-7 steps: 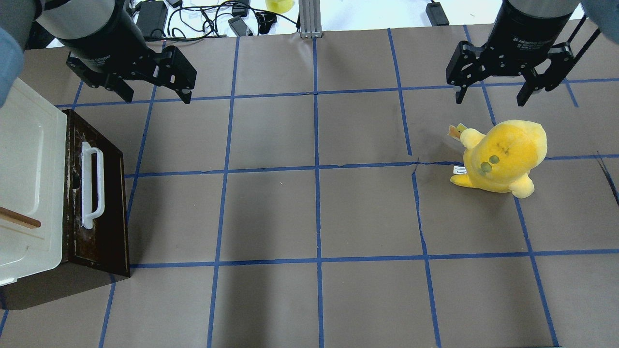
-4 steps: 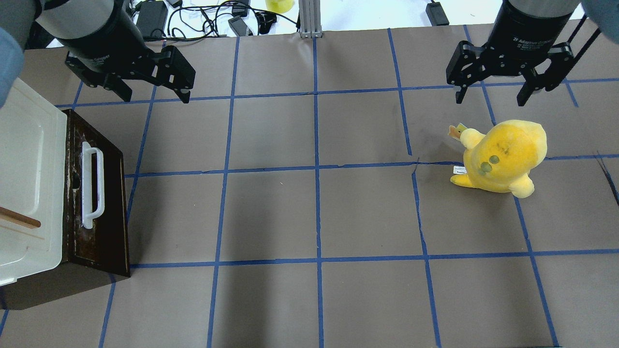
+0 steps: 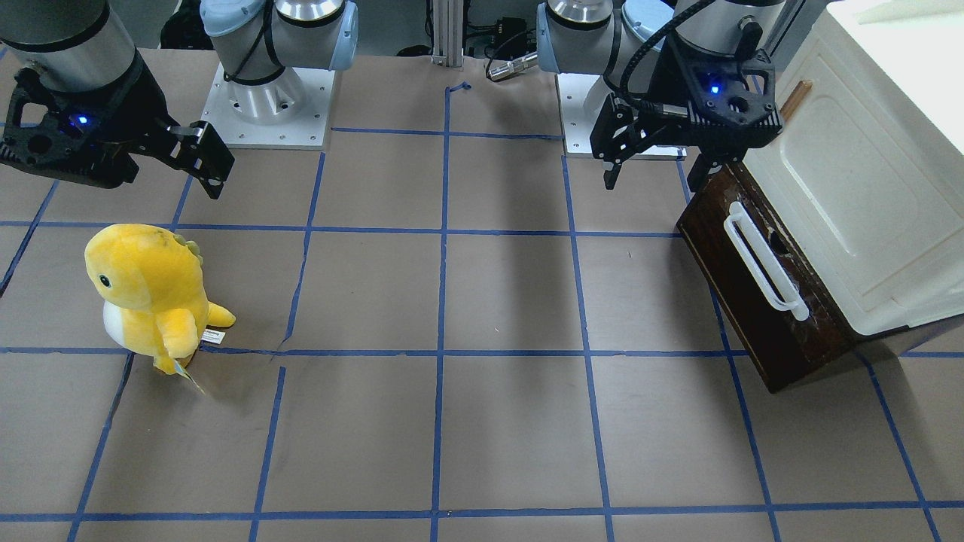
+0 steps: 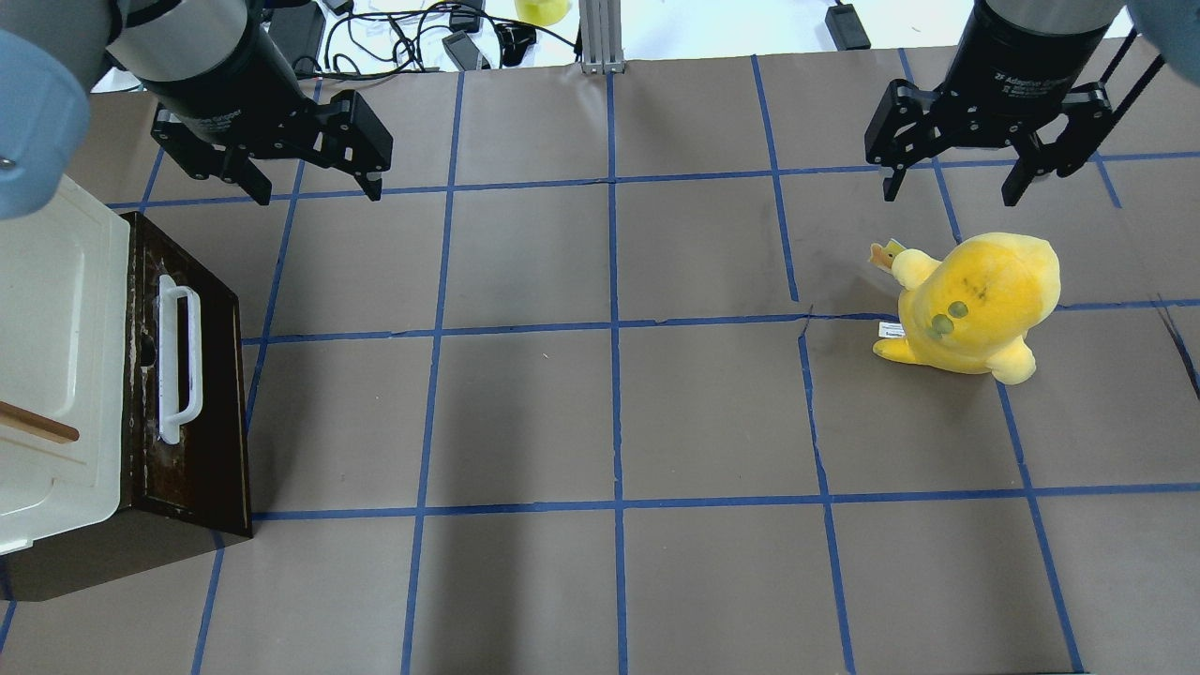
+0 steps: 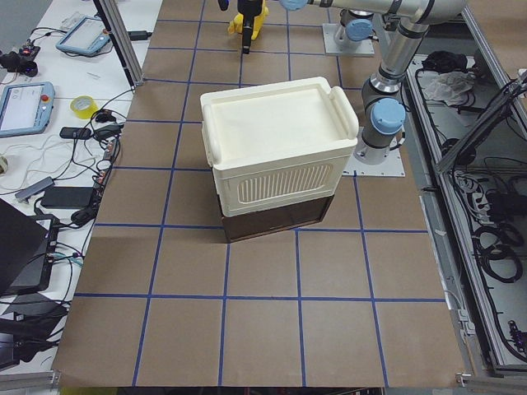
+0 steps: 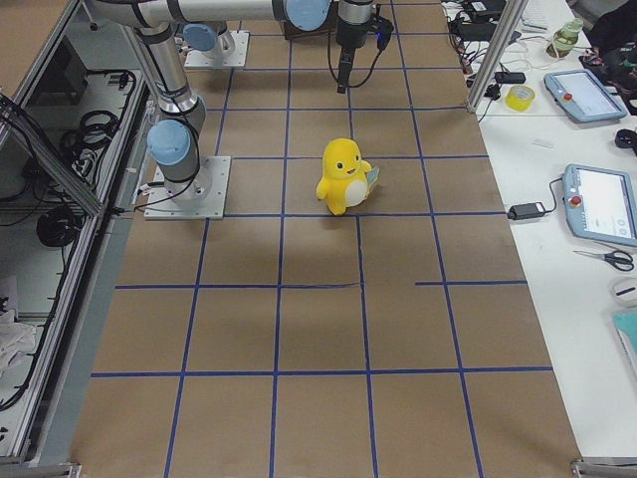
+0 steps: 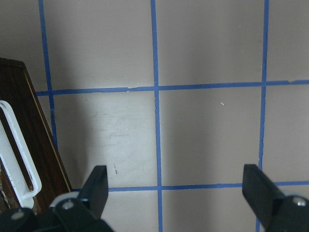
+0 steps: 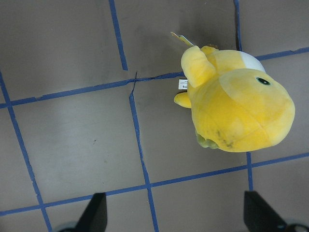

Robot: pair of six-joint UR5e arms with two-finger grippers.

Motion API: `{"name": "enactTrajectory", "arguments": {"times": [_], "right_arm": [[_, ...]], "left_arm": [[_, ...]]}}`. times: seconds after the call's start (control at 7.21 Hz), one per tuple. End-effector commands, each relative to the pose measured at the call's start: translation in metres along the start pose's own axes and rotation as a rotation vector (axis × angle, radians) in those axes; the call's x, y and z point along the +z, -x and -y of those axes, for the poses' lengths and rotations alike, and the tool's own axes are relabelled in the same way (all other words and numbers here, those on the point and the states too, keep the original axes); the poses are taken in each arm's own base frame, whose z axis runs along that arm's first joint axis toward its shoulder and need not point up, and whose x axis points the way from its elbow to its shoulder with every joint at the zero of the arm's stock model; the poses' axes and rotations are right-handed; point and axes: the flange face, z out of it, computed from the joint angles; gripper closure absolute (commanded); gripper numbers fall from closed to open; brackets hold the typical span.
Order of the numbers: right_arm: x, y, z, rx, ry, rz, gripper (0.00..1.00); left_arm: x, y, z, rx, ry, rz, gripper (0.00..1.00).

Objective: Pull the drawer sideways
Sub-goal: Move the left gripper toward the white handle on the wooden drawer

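The drawer (image 4: 192,394) has a dark brown worn front and a long white bar handle (image 4: 178,361). It sits shut under a cream cabinet at the table's left edge. It also shows in the front-facing view (image 3: 753,301) and the left wrist view (image 7: 34,140). My left gripper (image 4: 319,192) is open and empty. It hovers beyond the drawer's far end and a little to its right, apart from the handle. My right gripper (image 4: 950,195) is open and empty, above the table just beyond a yellow plush.
A yellow plush dinosaur (image 4: 975,305) stands at the right under my right gripper. The cream-white cabinet (image 4: 56,356) with a small wooden handle (image 4: 37,424) sits above the drawer. Cables and devices (image 4: 403,37) lie past the table's far edge.
My left gripper has shifted slightly to the right in the overhead view and stays open. The right gripper, the drawer and the plush have not moved.
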Motion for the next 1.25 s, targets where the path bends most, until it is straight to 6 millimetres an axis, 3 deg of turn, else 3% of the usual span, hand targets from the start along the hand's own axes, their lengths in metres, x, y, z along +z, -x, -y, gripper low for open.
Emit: {"name": "enactTrajectory", "arguments": {"times": [0.0, 0.28, 0.42, 0.55, 0.83, 1.11], "right_arm": [[0.000, 0.000, 0.000, 0.000, 0.000, 0.000, 0.00], [0.000, -0.001, 0.000, 0.002, 0.000, 0.000, 0.00], [0.000, -0.001, 0.000, 0.002, 0.000, 0.000, 0.00], [0.000, 0.000, 0.000, 0.000, 0.000, 0.000, 0.00], [0.000, 0.000, 0.000, 0.000, 0.000, 0.000, 0.00], [0.000, 0.000, 0.000, 0.000, 0.000, 0.000, 0.00]], "left_arm": [[0.023, -0.030, 0.015, -0.176, -0.065, 0.011, 0.00], [0.075, -0.071, 0.016, -0.267, -0.090, 0.213, 0.00], [0.096, -0.082, 0.014, -0.297, -0.103, 0.316, 0.00], [0.117, -0.081, 0.010, -0.281, -0.092, 0.390, 0.00], [0.170, -0.051, -0.013, -0.247, -0.052, 0.609, 0.00], [0.203, -0.007, -0.014, -0.268, -0.008, 0.737, 0.00]]}}
